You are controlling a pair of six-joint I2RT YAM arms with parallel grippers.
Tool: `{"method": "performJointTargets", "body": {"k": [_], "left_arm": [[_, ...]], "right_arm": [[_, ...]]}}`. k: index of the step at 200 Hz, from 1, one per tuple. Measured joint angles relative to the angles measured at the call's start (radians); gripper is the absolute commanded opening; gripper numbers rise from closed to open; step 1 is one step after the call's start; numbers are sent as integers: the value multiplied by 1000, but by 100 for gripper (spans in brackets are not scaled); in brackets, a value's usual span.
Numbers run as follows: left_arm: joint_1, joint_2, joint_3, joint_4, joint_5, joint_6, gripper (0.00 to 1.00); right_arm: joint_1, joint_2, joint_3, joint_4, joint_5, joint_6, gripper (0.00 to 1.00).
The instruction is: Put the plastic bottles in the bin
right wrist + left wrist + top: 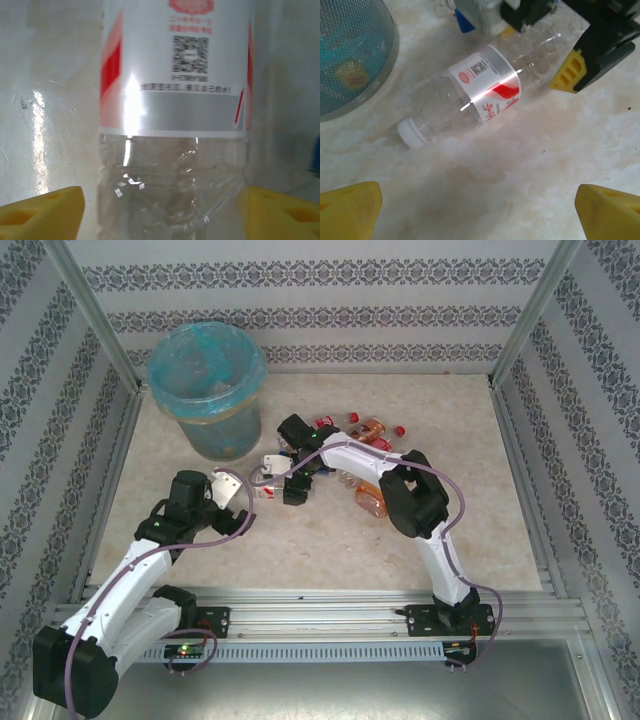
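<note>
The clear, ribbed plastic bottle (480,95) lies on its side at mid-frame in the left wrist view. It has a white cap and a glossy red-and-white label. The right gripper (160,210) straddles its crinkled lower body with the jaws wide: one yellow pad meets the wall and a narrow gap shows at the other. The left gripper (480,210) is spread fully and holds nothing, with its wedge-shaped pads at the bottom corners. More bottles (365,430) cluster right of centre in the top view. The round bin (215,435), lined with a blue bag, stands upper left on the marble-patterned table (520,170).
</note>
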Motion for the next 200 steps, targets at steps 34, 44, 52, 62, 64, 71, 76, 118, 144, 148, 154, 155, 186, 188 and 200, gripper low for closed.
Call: {"method": "performJointTargets", "body": {"k": [34, 44, 52, 62, 64, 71, 76, 118, 144, 148, 154, 155, 186, 188, 200], "left_arm": [[0, 0, 0, 3, -3, 0, 100], [0, 0, 0, 5, -3, 0, 100], [0, 0, 0, 7, -6, 0, 100], [0, 0, 0, 8, -8, 0, 100], [0, 0, 0, 8, -9, 0, 100], [0, 1, 0, 8, -10, 0, 100], [0, 1, 0, 9, -11, 0, 100], [0, 5, 0, 13, -18, 0, 100], [0, 5, 0, 14, -19, -1, 100], [0, 5, 0, 14, -21, -1, 100], [0, 5, 0, 14, -21, -1, 100], [0, 5, 0, 14, -21, -1, 100], [0, 5, 0, 14, -29, -4, 100], [0, 5, 0, 14, -32, -5, 100], [0, 4, 0, 14, -46, -9, 100]], "right_arm": [[6, 11, -1, 0, 11, 0, 78], [6, 11, -2, 1, 14, 0, 78], [6, 11, -6, 5, 15, 0, 75], [6, 11, -14, 6, 18, 3, 73], [6, 11, -16, 6, 18, 2, 73], [6, 11, -22, 5, 19, 4, 72], [6, 11, -26, 5, 21, 4, 72], [6, 10, -40, 5, 40, 6, 69], [6, -3, -58, 8, 49, 11, 66], [6, -8, -63, 8, 51, 12, 66], [6, -12, -69, 8, 55, 13, 65], [6, -13, -71, 8, 55, 14, 65], [6, -50, -117, 10, 66, 38, 63], [6, -52, -119, 11, 67, 39, 63], [6, -73, -140, 12, 66, 53, 60]]}}
